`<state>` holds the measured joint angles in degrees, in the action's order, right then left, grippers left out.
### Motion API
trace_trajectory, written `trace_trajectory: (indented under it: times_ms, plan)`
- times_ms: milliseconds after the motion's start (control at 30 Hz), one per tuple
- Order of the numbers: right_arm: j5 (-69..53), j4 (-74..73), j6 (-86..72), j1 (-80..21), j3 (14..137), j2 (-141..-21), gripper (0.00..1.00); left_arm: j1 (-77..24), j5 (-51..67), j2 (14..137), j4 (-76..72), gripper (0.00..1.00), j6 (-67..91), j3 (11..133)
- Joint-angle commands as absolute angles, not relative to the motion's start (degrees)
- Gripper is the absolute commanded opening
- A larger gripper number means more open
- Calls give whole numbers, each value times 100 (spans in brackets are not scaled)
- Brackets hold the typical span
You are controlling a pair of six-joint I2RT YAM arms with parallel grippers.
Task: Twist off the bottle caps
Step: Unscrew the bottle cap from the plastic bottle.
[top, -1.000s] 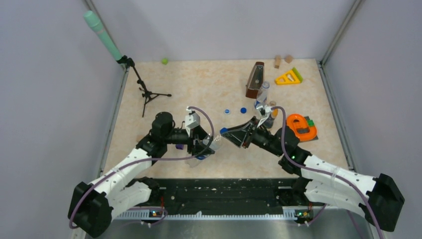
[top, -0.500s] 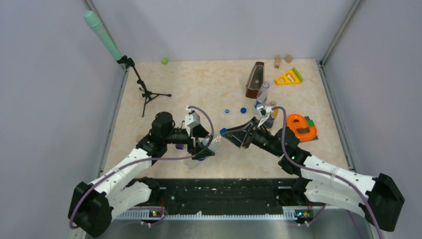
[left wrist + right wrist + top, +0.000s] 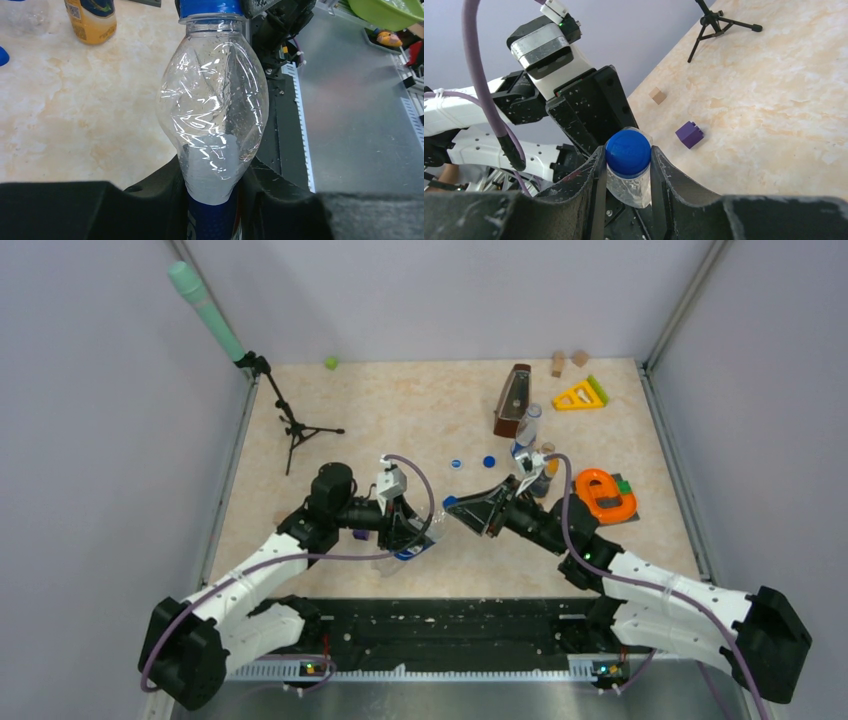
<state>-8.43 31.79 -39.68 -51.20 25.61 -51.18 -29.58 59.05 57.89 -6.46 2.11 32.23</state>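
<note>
A: Right gripper (image 3: pixel 628 159): what's it on?
B: Clamped on the blue cap (image 3: pixel 627 151), a finger on each side. Left gripper (image 3: pixel 212 202) squeezes the bottle (image 3: pixel 215 110) low down.
A: Room around?
B: Table (image 3: pixel 75 125) has things on the far side. Its near edge runs beside the bottle. Cube (image 3: pixel 689 134) near, loose caps (image 3: pixel 489 461) farther off.

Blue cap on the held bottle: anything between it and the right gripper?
Nothing visible. The right gripper has its fingers flanking the cap on both sides, apparently touching it. The left gripper holds the bottle by its body.
</note>
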Motion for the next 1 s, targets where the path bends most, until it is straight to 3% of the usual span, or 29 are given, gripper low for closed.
trace_trajectory:
  times_ms: [0, 133, 233, 500, 967]
  plan:
    - [-1065, 2872, -3816, -5193, 2761, -5014, 10, -2943, 5290, 5645, -42, 17, -348, 3626]
    - [-882, 1579, -3558, -5171, 3146, -4779, 40, -3008, 4888, 5549, 724, 12, -1010, 3865]
    - [-940, 828, -3477, -5102, 3380, -4569, 52, -3252, 4188, 5540, 1335, 12, -1643, 4094]
    - [-1332, -127, -3534, -4880, 3704, -4414, 54, -4016, 2492, 5357, 2100, 0, -2854, 4415]
    - [-2289, 781, -4211, -4474, 3470, -4567, 51, -4904, 1730, 5127, 1783, 0, -3850, 4059]
